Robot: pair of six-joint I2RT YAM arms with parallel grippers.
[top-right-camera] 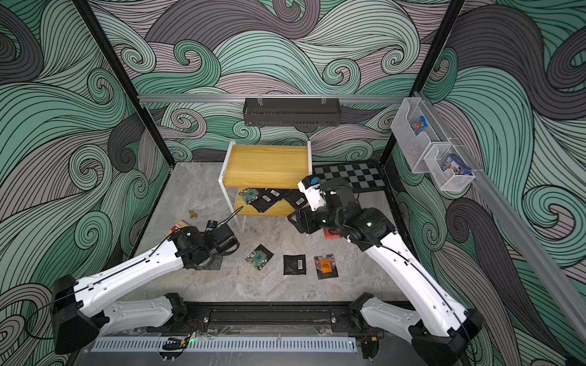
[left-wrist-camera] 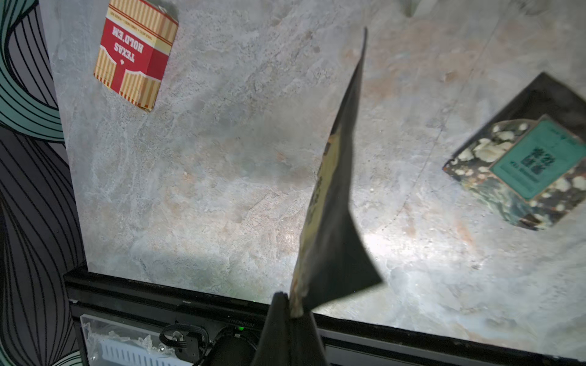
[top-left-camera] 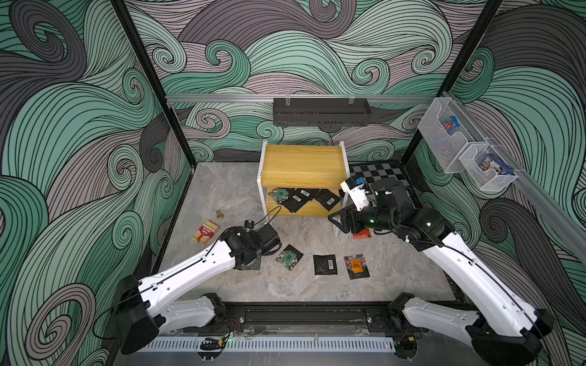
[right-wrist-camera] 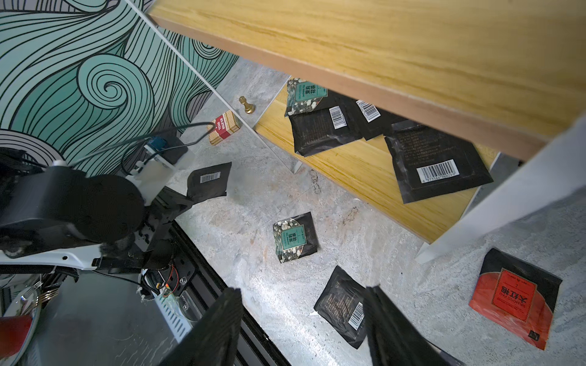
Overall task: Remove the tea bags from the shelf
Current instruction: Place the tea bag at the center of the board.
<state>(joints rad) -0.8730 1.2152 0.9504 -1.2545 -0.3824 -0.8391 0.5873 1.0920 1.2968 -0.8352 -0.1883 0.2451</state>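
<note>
Tea bags (right-wrist-camera: 439,164) on the shelf (right-wrist-camera: 364,177) look light, thin, floppy, likely best pinched at an overhanging corner; left gripper (left-wrist-camera: 293,309) clamps one sachet (left-wrist-camera: 333,206) by its corner, right gripper (right-wrist-camera: 302,291) gapes empty

Shelf (top-left-camera: 302,164): boards were yellow wood-grain, frame white. Lower-board sachets (top-left-camera: 328,199) were black with white barcode labels; leftmost sachet (top-left-camera: 279,195) showed a teal label on a white-speckled dark print. Surface (top-left-camera: 222,190) was grey, marbled.

Near sachets, left to right:
- teal-speckled sachet (top-left-camera: 289,257)
- black barcoded sachet (top-left-camera: 325,264)
- orange-fronted sachet (top-left-camera: 356,266)

Red-fronted sachet (right-wrist-camera: 515,298) lay further right. Held sachet (left-wrist-camera: 333,206) was black with a yellowish face. Box (top-left-camera: 206,233) was red with cream stripes. Walls (top-left-camera: 79,126) carried teal-grey swirls with black lines. Far-right mat (top-left-camera: 380,169) was black-grey checked.
</note>
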